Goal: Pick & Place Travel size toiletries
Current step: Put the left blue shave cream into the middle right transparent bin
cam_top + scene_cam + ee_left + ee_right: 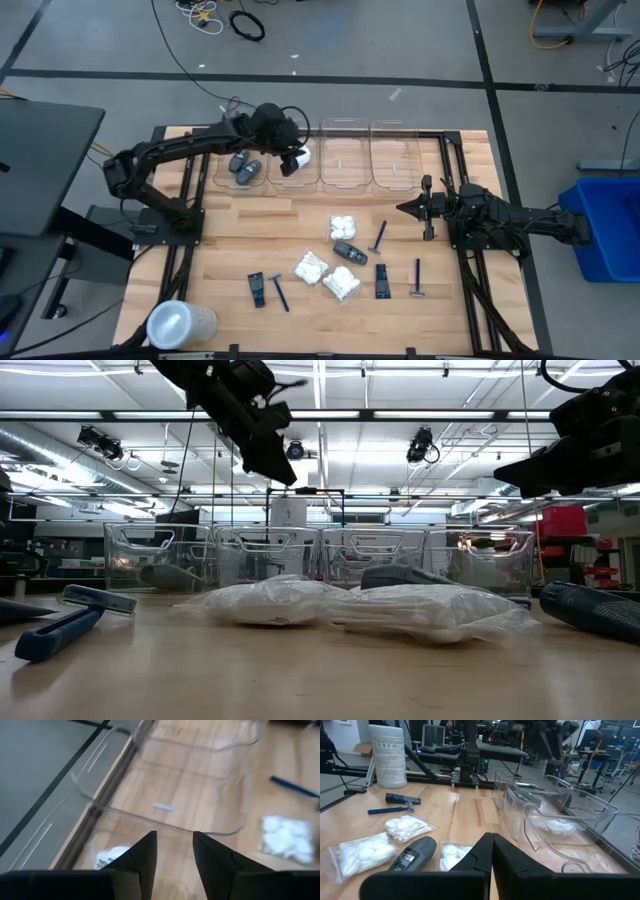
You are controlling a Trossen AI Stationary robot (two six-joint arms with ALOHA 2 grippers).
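The main risk is the left gripper (292, 152), hanging over the clear bins (342, 160) at twelve o'clock with its jaws parted and empty, clipping a thin wall as it pulls away and shoving the row out of line. A white packet (297, 157) lies in the second bin beneath it; two dark grey cases (245, 168) sit in the first; the other two look empty. The remaining toiletries, packets (341, 283), a case (349, 251), black tubes (382, 281) and razors (379, 237), lie loose toward six o'clock. The right gripper (404, 209) waits at three o'clock, jaws closed on nothing.
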